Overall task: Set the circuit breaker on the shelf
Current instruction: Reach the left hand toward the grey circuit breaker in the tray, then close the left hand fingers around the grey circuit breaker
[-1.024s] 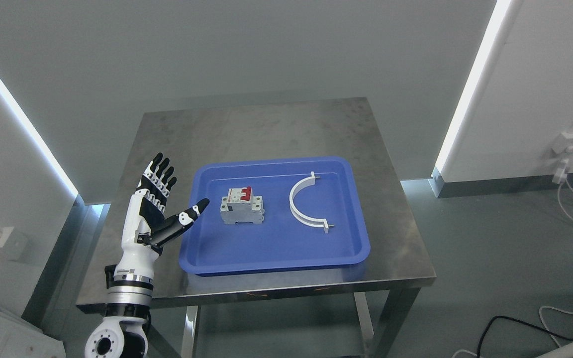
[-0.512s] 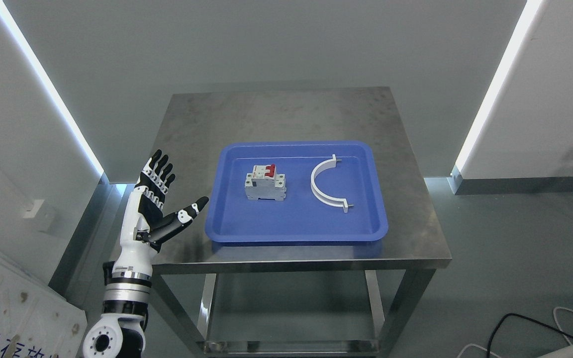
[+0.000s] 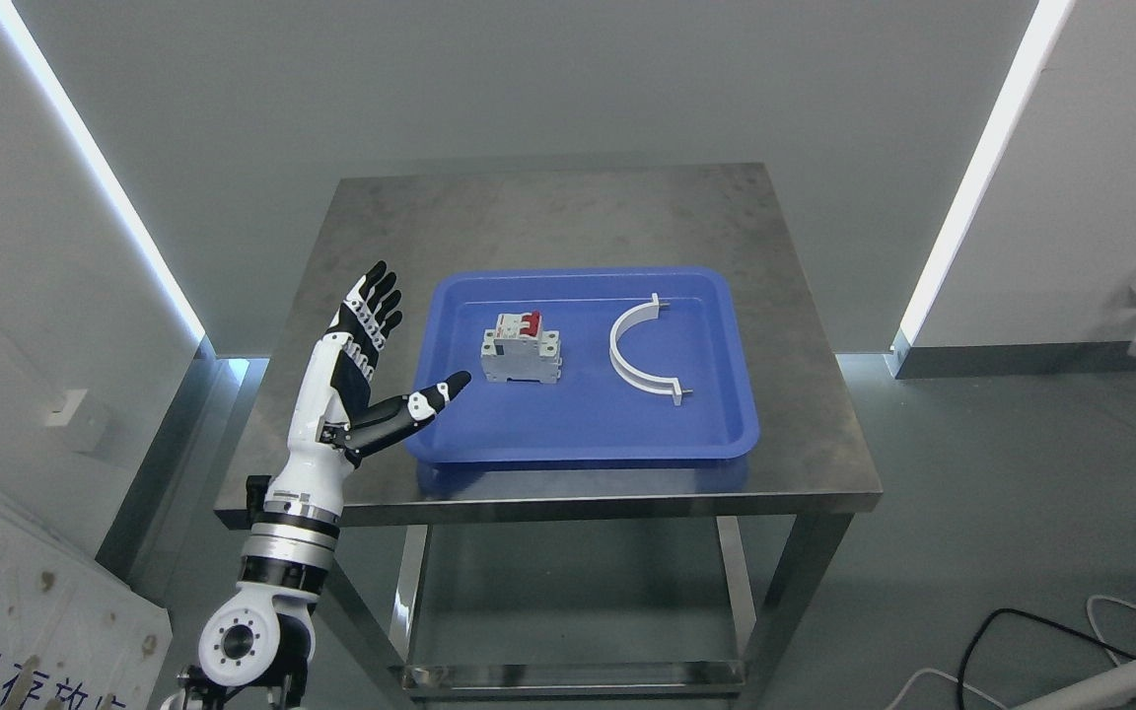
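Note:
A grey circuit breaker [image 3: 520, 354] with red switches stands in the left half of a blue tray [image 3: 716, 439] on a steel table [image 3: 548, 212]. My left hand [image 3: 386, 360] is raised over the table's left side, just left of the tray, fingers spread and thumb pointing toward the tray's edge. It holds nothing and is clear of the breaker. My right hand does not show.
A white half-ring clamp [image 3: 635, 350] lies in the tray's right half. A lower shelf [image 3: 568, 675] shows under the table between its legs. Walls with light strips stand left and right; cables [image 3: 1022, 631] lie on the floor at lower right.
The camera has shifted, so the whole scene sits differently. Relative to the tray, my left hand has come closer to its left edge and risen, still open.

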Tool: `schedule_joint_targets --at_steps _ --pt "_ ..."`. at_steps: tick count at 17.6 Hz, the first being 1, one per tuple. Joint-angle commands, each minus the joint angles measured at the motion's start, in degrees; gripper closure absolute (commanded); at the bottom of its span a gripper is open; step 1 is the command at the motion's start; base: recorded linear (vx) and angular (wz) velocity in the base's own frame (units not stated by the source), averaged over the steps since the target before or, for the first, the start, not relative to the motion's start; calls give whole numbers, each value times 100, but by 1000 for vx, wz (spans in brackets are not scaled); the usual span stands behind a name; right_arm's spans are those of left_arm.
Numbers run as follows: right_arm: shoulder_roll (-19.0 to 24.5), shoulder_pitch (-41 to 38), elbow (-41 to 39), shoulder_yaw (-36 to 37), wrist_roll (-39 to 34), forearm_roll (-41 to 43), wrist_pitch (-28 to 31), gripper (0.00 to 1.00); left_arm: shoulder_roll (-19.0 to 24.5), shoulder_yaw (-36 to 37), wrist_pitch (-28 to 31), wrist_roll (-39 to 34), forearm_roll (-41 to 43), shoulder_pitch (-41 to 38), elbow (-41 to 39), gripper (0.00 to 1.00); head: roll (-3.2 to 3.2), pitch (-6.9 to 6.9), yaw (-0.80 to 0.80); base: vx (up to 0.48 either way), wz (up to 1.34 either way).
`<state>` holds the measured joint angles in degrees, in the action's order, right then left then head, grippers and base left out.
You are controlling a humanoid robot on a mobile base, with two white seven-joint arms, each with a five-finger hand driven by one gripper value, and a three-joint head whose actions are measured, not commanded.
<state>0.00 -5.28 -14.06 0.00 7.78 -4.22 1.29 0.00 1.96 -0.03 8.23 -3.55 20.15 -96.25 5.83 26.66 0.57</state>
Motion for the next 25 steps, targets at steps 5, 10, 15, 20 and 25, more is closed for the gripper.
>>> schedule_joint_targets --at_steps 5,10,15,20,25 --pt "-100 1 0 -114 4 0 319 0 100 305 -23 64 91 86 71 0 0 0 0 14 -4" --pt "-100 1 0 -114 4 0 319 0 100 507 12 187 380 261 115 0 0 0 0 10 -19" --pt "-100 1 0 -114 4 0 319 0 100 464 3 196 513 235 124 0 0 0 0 12 -10" --pt "-100 1 0 -114 4 0 319 0 100 393 -32 257 504 235 124 0 0 0 0 3 -3" --pt "-100 1 0 -114 4 0 319 0 359 700 257 766 697 735 132 1 0 0 0 8 -9"
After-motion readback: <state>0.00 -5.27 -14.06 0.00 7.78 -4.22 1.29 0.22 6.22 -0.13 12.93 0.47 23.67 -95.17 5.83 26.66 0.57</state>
